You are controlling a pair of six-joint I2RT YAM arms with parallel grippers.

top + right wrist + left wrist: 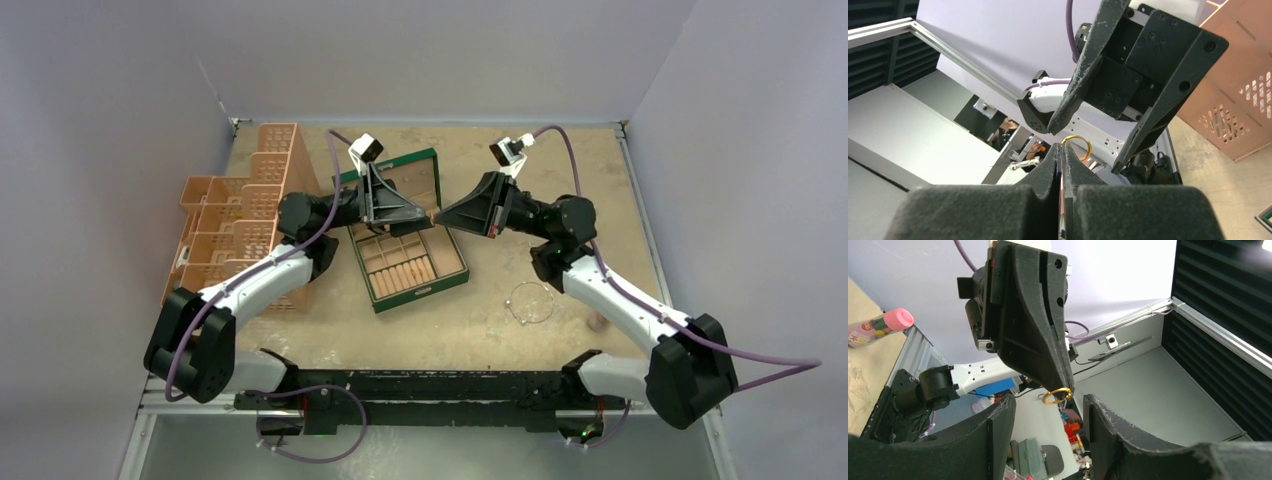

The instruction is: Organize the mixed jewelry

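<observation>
1. Top view: right gripper [442, 212] and left gripper [425, 214] meet tip to tip above the green box [425, 291]. A thin silver wire hoop [530, 302] lies on the table [480, 335], well apart.
2. Left wrist: a thin, shiny gold ring [1057, 395] is pinched in the right gripper's tips. The left fingers are spread either side of it.
3. Right wrist: the ring stands half clear of the pressed-together pads. It looks light, stiff and slippery, so best taken across the exposed arc.

One gold ring [1057, 395], one wire hoop [530, 302]
</observation>
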